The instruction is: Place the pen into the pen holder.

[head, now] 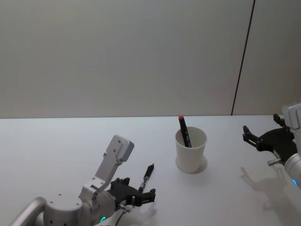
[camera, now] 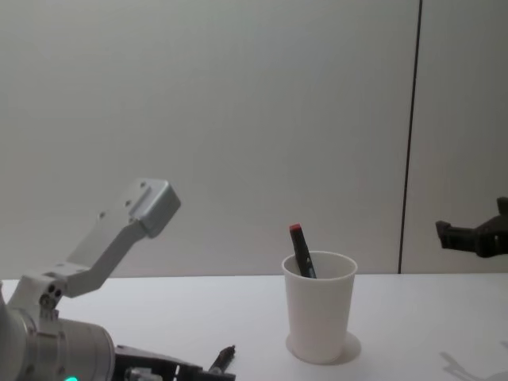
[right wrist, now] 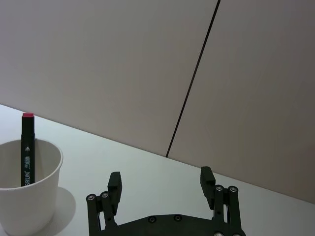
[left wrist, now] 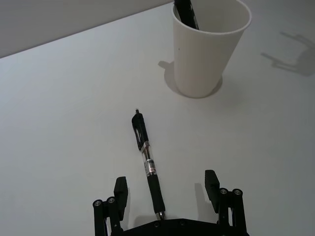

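Left gripper (left wrist: 166, 179) sits low, jaws spread either side of the pen (left wrist: 146, 157), which lies flat on the table (left wrist: 59, 123) short of the pen holder (left wrist: 206, 54). I'd say that's lined up to pinch. Right gripper (right wrist: 160, 174) hangs spread too, parked off right.

Pen holder (head: 191, 150): plain white paper cup with a rolled rim, tapered to its base, upright on the white table (head: 56, 141). A black marker (head: 184, 131) with a red end leans inside it, rising above the rim.

Pen (left wrist: 147, 164): black click pen with a clear middle barrel, flat on the table, left of the pen holder and nearer to me, well apart from it. Its clip end points toward the pen holder. Its grip end lies between the spread fingers of my left gripper (left wrist: 165, 178), touching neither.
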